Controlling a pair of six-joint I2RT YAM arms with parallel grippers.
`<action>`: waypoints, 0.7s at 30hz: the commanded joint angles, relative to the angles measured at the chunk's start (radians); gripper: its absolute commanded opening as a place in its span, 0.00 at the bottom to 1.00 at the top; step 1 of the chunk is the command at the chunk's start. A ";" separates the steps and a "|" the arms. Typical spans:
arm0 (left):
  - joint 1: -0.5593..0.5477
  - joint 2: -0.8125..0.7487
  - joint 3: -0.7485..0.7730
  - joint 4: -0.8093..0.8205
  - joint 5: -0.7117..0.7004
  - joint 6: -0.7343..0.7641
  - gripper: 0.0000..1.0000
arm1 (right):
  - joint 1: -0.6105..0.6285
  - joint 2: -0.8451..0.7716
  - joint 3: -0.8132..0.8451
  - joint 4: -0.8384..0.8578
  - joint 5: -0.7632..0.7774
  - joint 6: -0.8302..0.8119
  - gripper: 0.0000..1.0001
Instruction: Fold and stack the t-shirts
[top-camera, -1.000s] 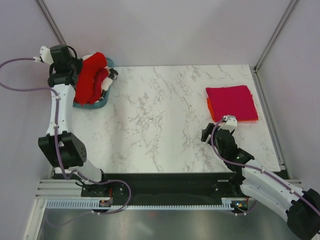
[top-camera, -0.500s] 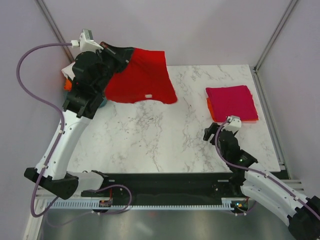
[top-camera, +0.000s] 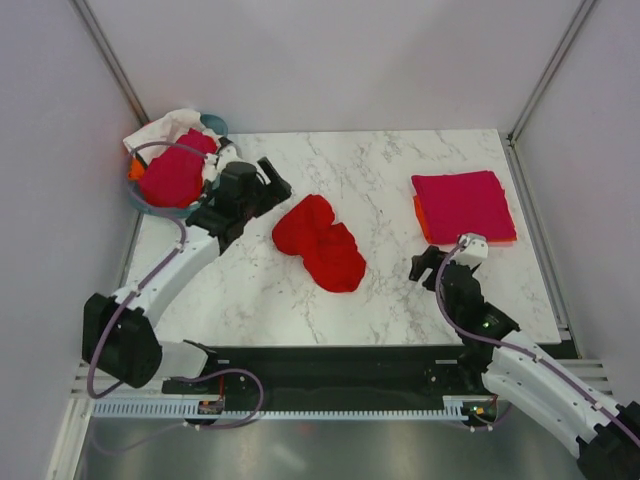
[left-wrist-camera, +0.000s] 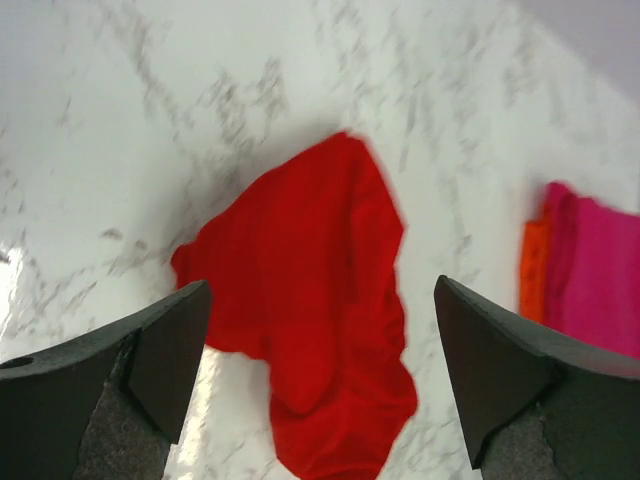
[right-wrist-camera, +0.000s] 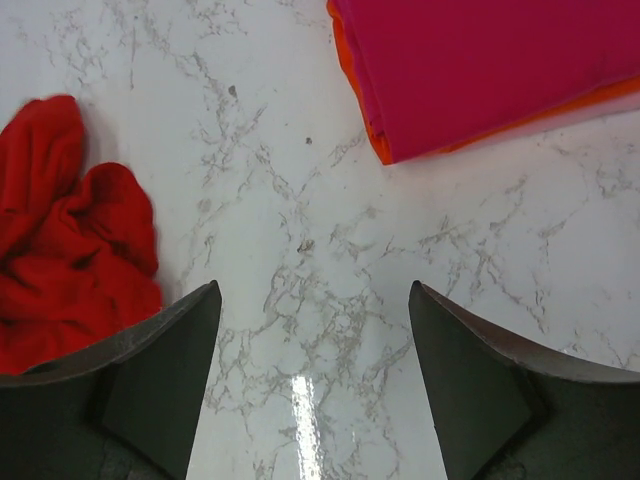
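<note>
A bright red t-shirt (top-camera: 320, 240) lies crumpled in a heap on the marble table's middle; the wrist views show the same red t-shirt (left-wrist-camera: 315, 300) (right-wrist-camera: 65, 235). My left gripper (top-camera: 277, 180) hangs open just left of it and above, nothing between its fingers. At the right, a folded magenta-pink t-shirt (top-camera: 462, 203) rests on a folded orange one (top-camera: 421, 217). My right gripper (top-camera: 428, 266) stands open over bare table, below that stack and to its left. More shirts fill the teal tub (top-camera: 212, 126) at the far left.
The tub holds a magenta-red bundle (top-camera: 172, 177) and white cloth (top-camera: 165, 128), with an orange bit at its left rim. Metal frame posts rise at both back corners. The table's right edge runs close past the folded stack.
The left arm swung from the tub toward the table's middle, carried the red t-shirt spread in the air, then opened and dropped it in a heap. The right arm barely moved.
</note>
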 joint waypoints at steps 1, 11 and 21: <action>0.000 0.008 -0.041 0.004 0.026 0.013 1.00 | 0.003 0.043 0.016 0.025 0.004 -0.003 0.85; -0.057 -0.073 -0.123 0.015 0.100 0.107 0.97 | -0.037 0.406 0.275 -0.037 -0.073 -0.011 0.94; -0.089 -0.101 -0.282 0.167 0.258 0.145 0.96 | -0.178 0.766 0.591 -0.112 -0.245 -0.020 0.65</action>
